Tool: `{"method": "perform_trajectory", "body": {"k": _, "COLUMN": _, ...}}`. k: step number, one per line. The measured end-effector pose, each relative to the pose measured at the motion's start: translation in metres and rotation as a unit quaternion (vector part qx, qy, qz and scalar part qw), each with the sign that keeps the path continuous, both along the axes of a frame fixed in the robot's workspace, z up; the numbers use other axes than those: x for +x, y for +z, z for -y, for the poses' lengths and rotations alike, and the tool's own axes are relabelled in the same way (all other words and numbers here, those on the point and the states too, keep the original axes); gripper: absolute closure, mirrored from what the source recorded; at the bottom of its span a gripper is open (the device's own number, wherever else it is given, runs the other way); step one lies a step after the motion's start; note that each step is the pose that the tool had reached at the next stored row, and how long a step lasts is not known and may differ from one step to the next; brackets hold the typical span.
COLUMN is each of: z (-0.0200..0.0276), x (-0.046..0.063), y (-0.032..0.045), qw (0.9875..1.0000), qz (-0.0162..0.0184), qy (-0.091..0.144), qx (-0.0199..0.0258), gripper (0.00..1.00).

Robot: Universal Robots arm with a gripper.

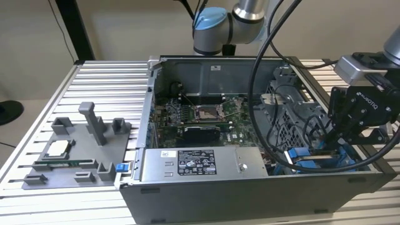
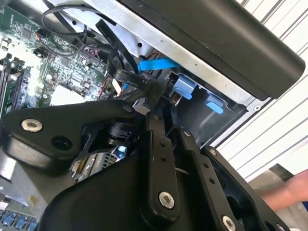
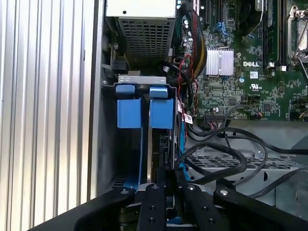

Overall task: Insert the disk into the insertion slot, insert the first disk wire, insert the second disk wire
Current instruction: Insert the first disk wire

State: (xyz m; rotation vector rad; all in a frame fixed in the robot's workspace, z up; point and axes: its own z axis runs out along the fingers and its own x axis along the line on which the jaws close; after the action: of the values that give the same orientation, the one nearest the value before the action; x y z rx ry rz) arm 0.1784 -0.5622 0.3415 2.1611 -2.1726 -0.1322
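- Disk (image 1: 315, 158) stands on edge in its blue carrier, down in the insertion slot at about 4 o'clock inside the computer case (image 1: 250, 199) as the exterior view has it, with the grey power-supply box (image 1: 187, 164) at 6 o'clock
- Gripper (image 1: 334, 143) hangs right over that corner; in the second wrist view its fingers (image 2: 156, 144) are drawn nearly together and, to my eye, pinch the plug end of a black disk wire (image 2: 126, 77)
- From where I stand this looks like the wire stage: the plug wants holding square to the socket on the disk's end and pushing straight in, no twisting, with the loose black cables (image 3: 216, 154) clear of the tips
- First wrist view looks along the slot and shows the carrier's two blue tabs (image 3: 144, 108) level at the far end, so the disk seems fully home
- Second wrist view gives the fingertip contact close up, plus a blurred bit of a person's arm (image 2: 291, 190); the exterior view places the gripper against the whole case
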Motion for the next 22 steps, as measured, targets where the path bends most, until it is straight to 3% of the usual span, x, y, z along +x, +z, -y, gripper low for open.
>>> {"method": "perform_trajectory", "body": {"k": 11, "z": -0.0009, "x": 0.0, "y": -0.0039, "qw": 1.0, "qz": 0.0, "qy": 0.0, "qx": 0.0013, "gripper": 1.0}}
{"method": "perform_trajectory", "body": {"k": 20, "z": -0.0009, "x": 0.0, "y": -0.0124, "qw": 1.0, "qz": 0.0001, "qy": -0.001, "qx": -0.0008, "gripper": 1.0}}
{"method": "perform_trajectory", "body": {"k": 21, "z": -0.001, "x": 0.0, "y": -0.0128, "qw": 1.0, "qz": 0.0, "qy": -0.001, "qx": -0.0005, "gripper": 0.0}}
{"method": "perform_trajectory", "body": {"k": 22, "z": -0.0009, "x": 0.0, "y": -0.0122, "qw": 1.0, "qz": 0.0, "qy": -0.001, "qx": -0.0004, "gripper": 0.0}}
